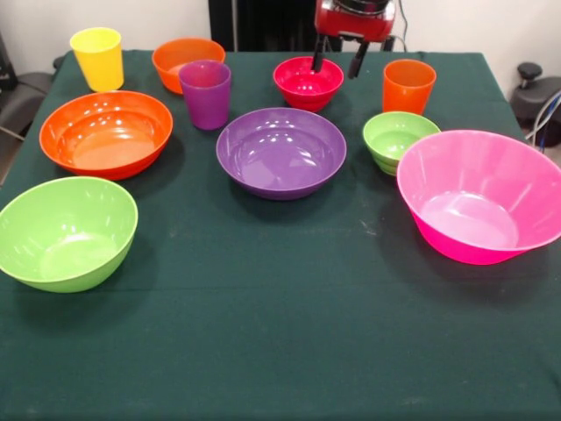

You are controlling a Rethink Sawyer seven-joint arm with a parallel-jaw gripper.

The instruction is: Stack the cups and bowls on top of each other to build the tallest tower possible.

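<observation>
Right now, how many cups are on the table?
3. The yellow cup stands at the far left corner, the purple cup beside the small orange bowl, the orange cup far right. None looks hidden.

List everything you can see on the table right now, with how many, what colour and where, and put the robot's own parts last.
Cups: three, upright. Yellow cup far left; purple cup left of centre; orange cup far right.
Small bowls: three. Small orange bowl far side, beside the yellow cup; red-magenta bowl far centre; small green bowl right of centre.
Large bowls: four. Large orange bowl left; purple bowl centre; lime green bowl near left; pink bowl right.
Tablecloth: one, dark green, covering the table.
Nothing is stacked.
Robot arm: one, red, top edge.
Tool: one, black fingers open, over the red-magenta bowl's far rim.
</observation>
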